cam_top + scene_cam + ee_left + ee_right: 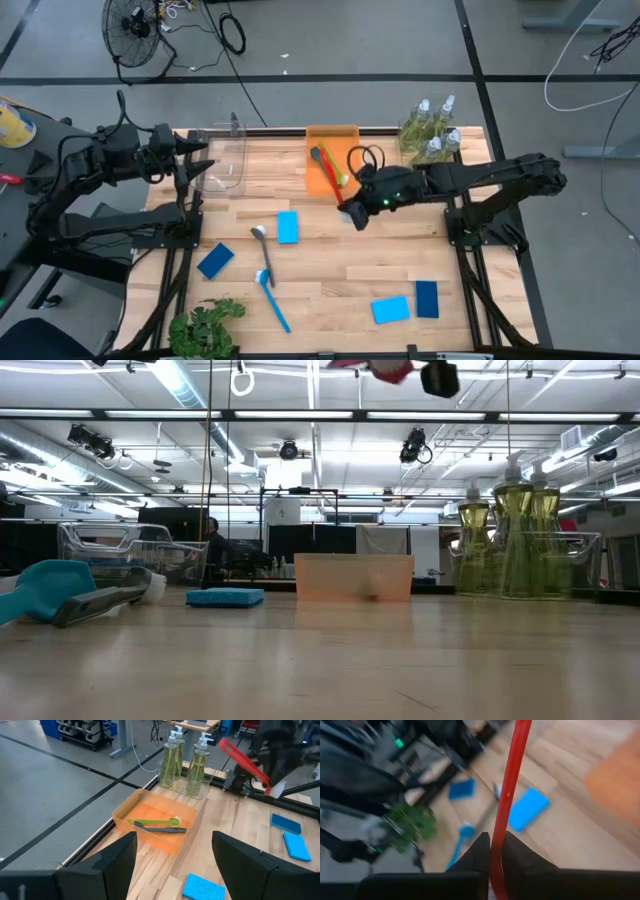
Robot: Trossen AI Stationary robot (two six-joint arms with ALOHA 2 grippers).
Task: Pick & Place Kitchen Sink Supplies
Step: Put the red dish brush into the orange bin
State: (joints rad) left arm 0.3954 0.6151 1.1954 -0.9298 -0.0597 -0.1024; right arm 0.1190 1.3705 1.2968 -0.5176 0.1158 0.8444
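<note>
Two arms are working over the wooden table (340,270), and only the right one is carrying anything. The right gripper (352,213) is hanging in the air above the table, its fingers clamped together on the handle of a red brush (512,785), which is slanting up and away from the fingertips toward the orange tray (322,178). That tray is lying just beyond the right gripper, at the table's far edge, and is holding a yellow-green brush (156,822) and a black brush (161,828) side by side. Clear pump bottles (432,128) of yellow-green liquid are standing together in a clear bin past the tray, beside the right arm's forearm. A light-blue sponge (288,227) is lying flat on the table near the right gripper, toward the left arm. A grey-handled brush (263,252) and a blue brush (273,303) are lying just past that sponge, and a dark-blue sponge (215,261) farther out. Two more sponges, a light-blue one (391,310) and a dark-blue one (427,299), are lying touching or nearly so at the near edge, well apart from the right gripper. The left gripper (200,168) is waiting at the table's left rear corner with its fingers spread apart and holding nothing, just beside an empty-looking clear bin (228,158). A green leafy plant (206,328) is sitting at the near left corner.
</note>
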